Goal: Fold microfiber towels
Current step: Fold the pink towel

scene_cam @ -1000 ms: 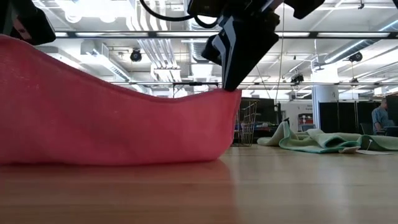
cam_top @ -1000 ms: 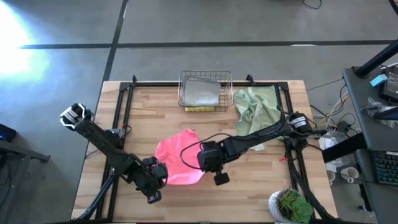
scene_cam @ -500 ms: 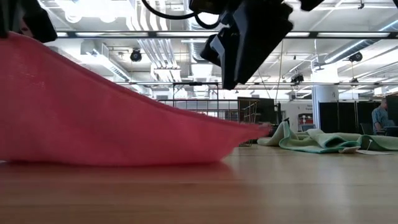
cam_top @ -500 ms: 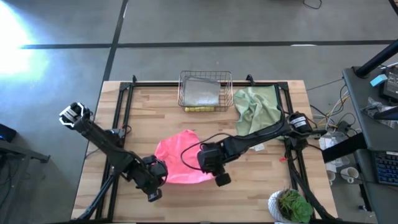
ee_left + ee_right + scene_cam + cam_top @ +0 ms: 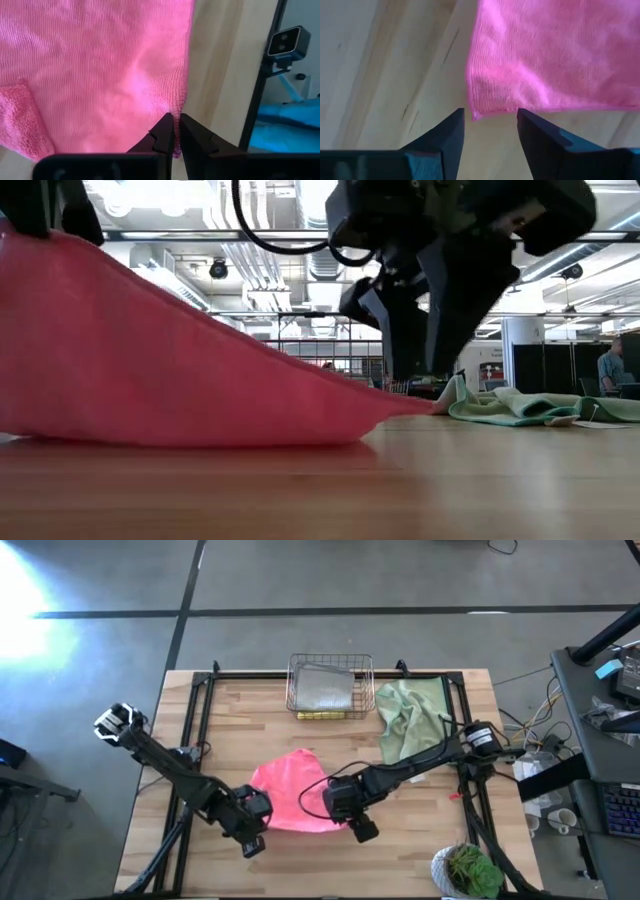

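Lying near the front middle of the wooden surface [image 5: 230, 730], the hot pink towel [image 5: 290, 802] sits between both arms. The left gripper [image 5: 173, 136] has its fingers pressed almost together, pinching the towel's near left edge; in the low view that side is lifted while the cloth slopes down to the surface on the right. The right gripper [image 5: 490, 131] hovers just above the near right corner with its fingers spread apart and nothing between them, the corner lying flat on the wood directly in front of them. At the far edge stands a copper wire basket [image 5: 330, 686] with a grey towel [image 5: 325, 688] inside and a yellow towel [image 5: 322, 715] showing at its near side; a pale green towel [image 5: 412, 712] lies crumpled to its right. Judging from this, the risk is uneven handling: with only one corner gripped, any pull by the left arm could drag or bunch the cloth, and the free corner could slip out of the right gripper's reach.
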Tool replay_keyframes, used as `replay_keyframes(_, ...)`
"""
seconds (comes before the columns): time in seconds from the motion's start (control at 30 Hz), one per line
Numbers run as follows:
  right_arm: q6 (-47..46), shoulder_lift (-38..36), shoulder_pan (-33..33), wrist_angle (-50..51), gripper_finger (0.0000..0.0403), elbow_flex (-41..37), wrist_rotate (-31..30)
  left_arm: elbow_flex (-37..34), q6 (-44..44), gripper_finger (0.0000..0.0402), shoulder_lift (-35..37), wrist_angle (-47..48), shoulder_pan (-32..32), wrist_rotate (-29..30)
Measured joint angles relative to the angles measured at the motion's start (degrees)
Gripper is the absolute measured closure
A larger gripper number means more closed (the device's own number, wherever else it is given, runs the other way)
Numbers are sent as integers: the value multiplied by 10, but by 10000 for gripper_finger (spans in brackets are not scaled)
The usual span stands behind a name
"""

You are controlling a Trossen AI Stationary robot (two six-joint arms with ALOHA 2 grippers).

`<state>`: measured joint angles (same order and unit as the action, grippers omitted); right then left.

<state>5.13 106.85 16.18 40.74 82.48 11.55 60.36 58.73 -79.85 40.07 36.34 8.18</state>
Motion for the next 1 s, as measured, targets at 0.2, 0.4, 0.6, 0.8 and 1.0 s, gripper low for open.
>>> replay_keyframes(0.2, 9, 0, 9, -51, 229, -26, 0, 0, 25, 389, 20, 0, 0, 1)
replay_keyframes(0.4, 9, 0, 12, -70, 229, -31, -1, -1, 40, 389, 35, 13, 0, 8)
replay_keyframes(0.6, 11, 0, 12, -72, 229, -31, -67, -1, 40, 389, 46, 16, -2, 12)
replay_keyframes(0.8, 9, 0, 12, -72, 250, -31, -86, -1, 40, 389, 48, 16, -4, 13)
replay_keyframes(1.0, 10, -1, 12, -71, 354, -30, -82, -3, 39, 389, 48, 23, -4, 13)
